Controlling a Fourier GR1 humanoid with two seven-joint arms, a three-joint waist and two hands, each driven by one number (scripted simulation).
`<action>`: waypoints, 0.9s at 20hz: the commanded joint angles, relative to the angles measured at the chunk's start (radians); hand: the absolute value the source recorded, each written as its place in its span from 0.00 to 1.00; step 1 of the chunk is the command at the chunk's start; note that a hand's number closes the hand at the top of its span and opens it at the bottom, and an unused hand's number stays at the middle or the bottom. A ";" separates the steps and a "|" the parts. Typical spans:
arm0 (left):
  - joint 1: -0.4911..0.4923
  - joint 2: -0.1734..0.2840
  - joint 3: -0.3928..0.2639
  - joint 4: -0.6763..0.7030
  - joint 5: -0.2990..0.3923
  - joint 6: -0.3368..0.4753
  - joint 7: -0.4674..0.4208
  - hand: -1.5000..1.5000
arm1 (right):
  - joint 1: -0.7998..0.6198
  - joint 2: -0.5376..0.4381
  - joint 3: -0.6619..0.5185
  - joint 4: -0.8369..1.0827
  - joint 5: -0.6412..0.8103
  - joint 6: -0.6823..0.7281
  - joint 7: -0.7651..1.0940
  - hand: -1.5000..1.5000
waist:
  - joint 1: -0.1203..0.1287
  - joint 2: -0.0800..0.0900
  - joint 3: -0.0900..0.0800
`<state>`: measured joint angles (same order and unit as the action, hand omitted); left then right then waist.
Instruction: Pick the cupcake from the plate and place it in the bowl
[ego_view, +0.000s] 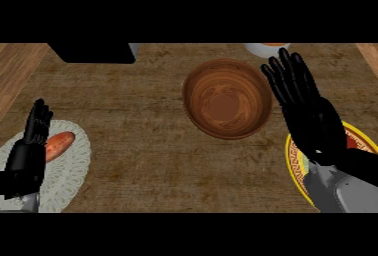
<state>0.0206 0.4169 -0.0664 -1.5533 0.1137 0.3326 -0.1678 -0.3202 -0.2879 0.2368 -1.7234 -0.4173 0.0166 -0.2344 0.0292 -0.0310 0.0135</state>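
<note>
A brown wooden bowl (227, 98) sits on the counter at the upper middle, with nothing inside it. At the right edge lies a yellow-rimmed plate (294, 160) with a red patterned border, mostly covered by my right hand (314, 117) and forearm. My right hand is open, fingers straight, reaching up just right of the bowl. The cupcake is hidden; only a small red patch (353, 142) shows beside the wrist. My left hand (28, 150) rests open at the lower left, fingers up.
A white patterned plate (72, 170) at the lower left carries an orange sausage (59, 145) beside my left hand. A black object (96, 52) stands at the top left. A white cup (264, 49) with orange contents stands at the top edge, right of centre.
</note>
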 joint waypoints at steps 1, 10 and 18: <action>0.029 -0.039 -0.031 -0.053 -0.031 0.023 0.003 0.50 | 0.068 -0.061 0.012 -0.032 -0.003 0.080 0.038 1.00 | -0.029 0.028 -0.013; -0.075 -0.118 -0.109 0.001 0.074 -0.067 0.132 0.50 | 0.387 -0.258 -0.101 0.137 0.206 -0.034 -0.099 0.00 | -0.125 0.028 -0.009; -0.191 -0.157 -0.148 0.031 0.046 -0.089 0.239 0.50 | 0.644 -0.270 -0.290 0.046 0.111 0.103 -0.453 0.00 | -0.051 0.029 -0.013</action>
<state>-0.1005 0.2830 -0.2048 -1.5524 0.1665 0.2561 0.0191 0.2362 -0.5556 0.0244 -1.6550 -0.3163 0.1117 -0.5766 -0.0449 -0.0041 0.0013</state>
